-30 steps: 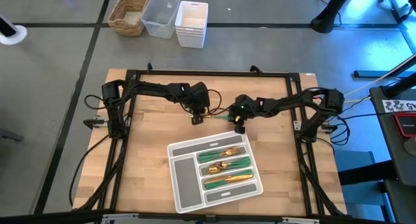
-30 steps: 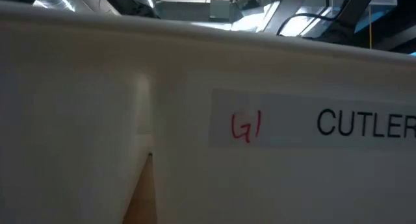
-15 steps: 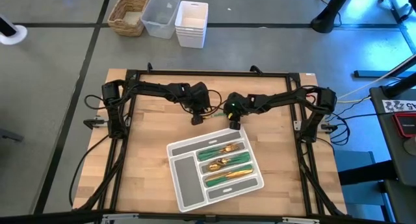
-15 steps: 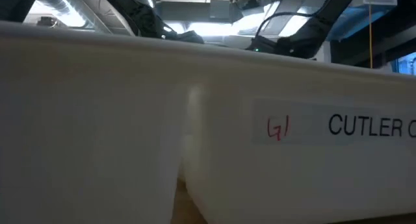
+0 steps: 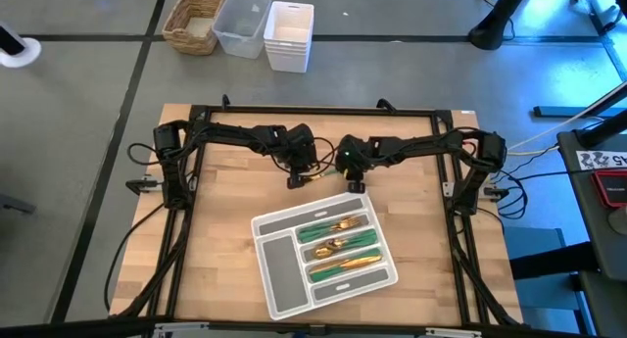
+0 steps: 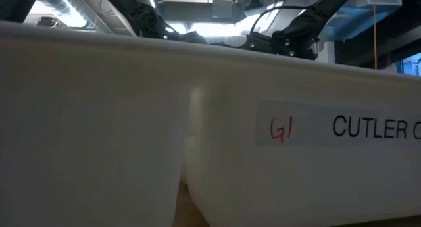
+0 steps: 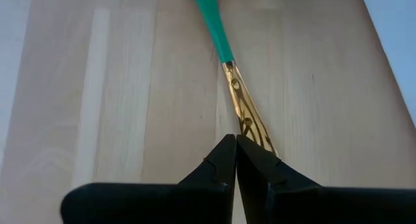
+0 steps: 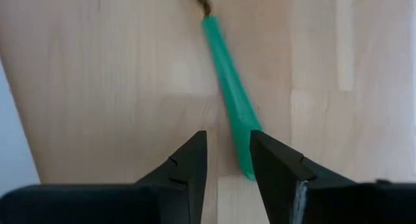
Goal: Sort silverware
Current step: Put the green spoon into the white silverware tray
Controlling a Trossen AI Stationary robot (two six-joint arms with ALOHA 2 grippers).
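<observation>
Green-handled utensil (image 7: 224,52) lying by shut left gripper (image 7: 235,160), right gripper (image 8: 229,160) parted

You see a pale wood tabletop (image 5: 225,240) with a light grain running in long bands, framed by black rails. On it sits a grey tray (image 5: 282,267) whose compartments hold silverware (image 5: 338,248) with green handles and shiny gold heads. One piece (image 7: 229,65) lies on the bare wood, its handle teal-green, its patterned head gold. Both arms are black, as are the left pincer (image 7: 235,152) and right pincer (image 8: 227,156). Beyond the tabletop you find a tan woven basket (image 5: 192,23), a clear bin (image 5: 241,23) and a white bin (image 5: 288,34). Up close, a white wall (image 6: 99,122) carries black lettering and red handwriting.
</observation>
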